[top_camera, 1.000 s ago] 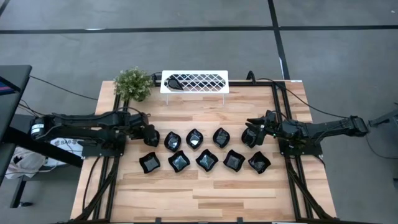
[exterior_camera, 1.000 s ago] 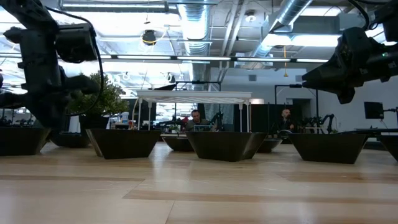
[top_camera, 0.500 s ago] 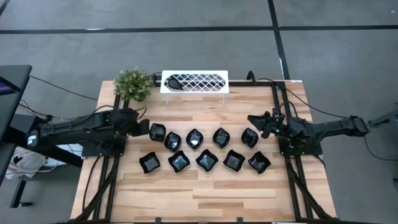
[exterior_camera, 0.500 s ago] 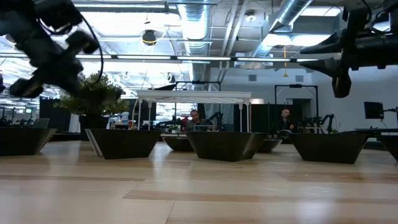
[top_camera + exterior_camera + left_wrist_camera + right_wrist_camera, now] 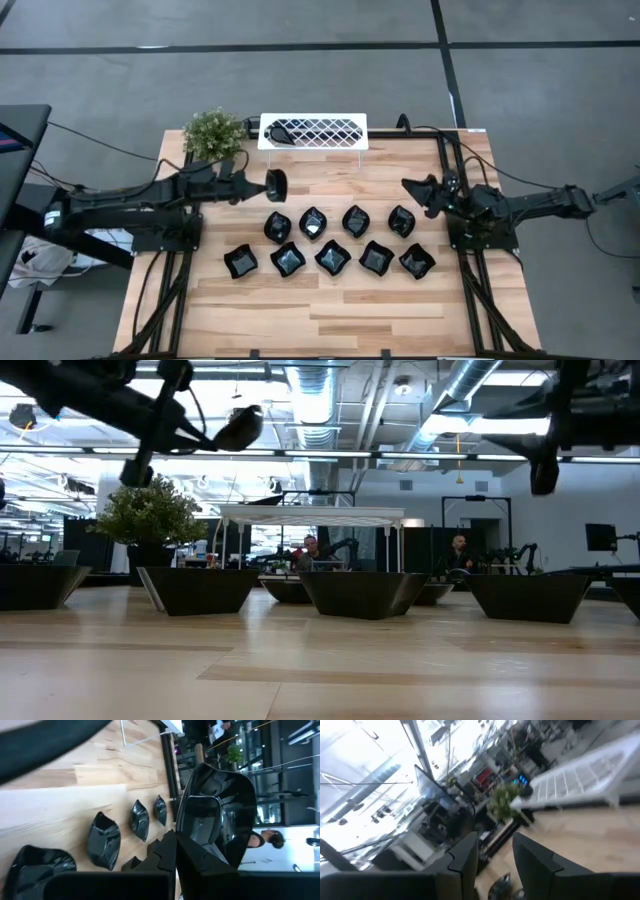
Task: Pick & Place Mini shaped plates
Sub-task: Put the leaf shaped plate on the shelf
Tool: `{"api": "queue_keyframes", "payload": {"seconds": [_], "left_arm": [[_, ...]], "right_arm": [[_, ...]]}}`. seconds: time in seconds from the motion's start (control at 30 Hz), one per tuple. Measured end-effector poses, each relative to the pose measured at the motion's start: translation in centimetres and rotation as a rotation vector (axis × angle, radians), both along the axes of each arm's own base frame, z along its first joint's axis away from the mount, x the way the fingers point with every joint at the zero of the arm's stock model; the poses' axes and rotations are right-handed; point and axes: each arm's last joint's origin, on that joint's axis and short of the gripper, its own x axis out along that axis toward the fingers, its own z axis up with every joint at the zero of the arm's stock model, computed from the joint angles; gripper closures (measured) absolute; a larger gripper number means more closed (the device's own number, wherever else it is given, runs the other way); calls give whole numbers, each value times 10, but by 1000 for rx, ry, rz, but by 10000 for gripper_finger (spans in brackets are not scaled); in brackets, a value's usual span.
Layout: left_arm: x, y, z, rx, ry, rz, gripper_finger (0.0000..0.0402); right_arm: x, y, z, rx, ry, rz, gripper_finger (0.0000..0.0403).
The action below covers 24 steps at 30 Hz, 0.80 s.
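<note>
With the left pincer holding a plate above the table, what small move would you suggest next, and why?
Probably carry it on toward the rack. The left pincer is shut on a plate, lifted clear of the rows, and the rack already holds one dish at its left end, with room beside it.

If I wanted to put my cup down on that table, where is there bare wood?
The wide strip along the table's near edge, below the two rows of black dishes, is bare. So is the band between the dishes and the white rack. The middle is crowded.
</note>
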Motion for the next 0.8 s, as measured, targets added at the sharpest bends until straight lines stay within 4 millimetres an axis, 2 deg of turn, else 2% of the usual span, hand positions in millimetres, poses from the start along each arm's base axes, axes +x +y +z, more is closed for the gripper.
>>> {"api": "queue_keyframes", "payload": {"seconds": [0.2, 0.53, 0.67, 0.8], "left_arm": [[35, 7, 19, 60, 33, -43, 399], [99, 22, 63, 234, 21, -111, 399], [120, 28, 72, 297, 27, -128, 399], [132, 36, 79, 374, 41, -113, 399]], "right_arm": [[4, -1, 22, -43, -34, -61, 284], [21, 1, 36, -107, 12, 0, 284], [30, 0, 57, -237, 58, -19, 284], [43, -2, 84, -356, 160, -33, 284]]}}
